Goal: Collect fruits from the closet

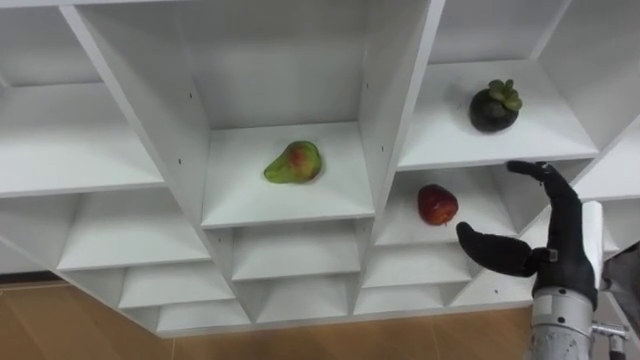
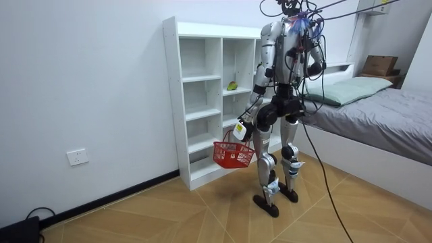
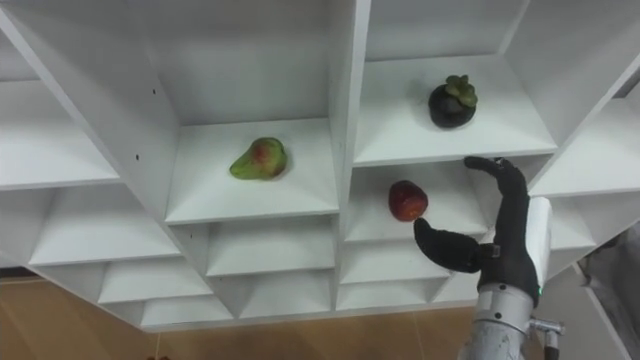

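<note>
Ahead, the left eye view showed the right hand (image 1: 563,242) spread wide just right of the red apple (image 1: 437,204) on its shelf (image 1: 482,198), the room view showed the left hand (image 2: 241,129) gripping the red basket (image 2: 233,154), and the apple seemed firm, light and slippery, best cupped around its middle.

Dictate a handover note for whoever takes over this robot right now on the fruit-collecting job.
Right hand open, raised beside the apple, not touching it.
Left hand holds the red basket low at its side.
Pear and mangosteen lie in separate compartments of the shelf.
Done: no fruit picked yet.
Left: all three fruits.
</note>
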